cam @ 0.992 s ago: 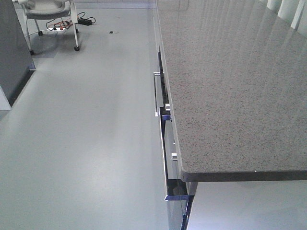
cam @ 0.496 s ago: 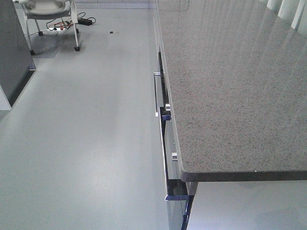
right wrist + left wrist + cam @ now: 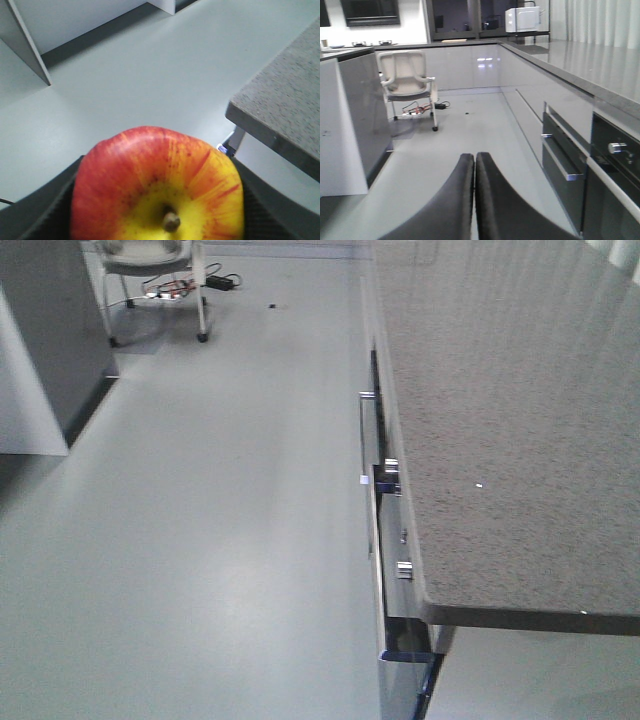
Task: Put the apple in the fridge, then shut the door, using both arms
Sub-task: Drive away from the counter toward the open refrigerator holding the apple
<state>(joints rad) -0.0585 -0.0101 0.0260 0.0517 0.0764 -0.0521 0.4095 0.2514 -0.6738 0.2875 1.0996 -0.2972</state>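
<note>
Apple [image 3: 157, 185], just one, sits gripped in your right jaws over the floor [image 3: 125, 75] near the table [image 3: 285, 105] corner, while your left jaws press together on nothing, facing one chair [image 3: 405, 80].

A speckled grey stone bench [image 3: 500, 440] runs along my right over a dark built-in oven [image 3: 559, 192]; across the pale grey floor [image 3: 220, 540], a white wheeled chair [image 3: 404, 75] stands by tangled cables [image 3: 420, 107].

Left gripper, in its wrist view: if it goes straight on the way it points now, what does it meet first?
Probably nothing near: the left gripper points over bare floor toward the far cabinets. The chair stands left of that line; depth is unclear.
</note>
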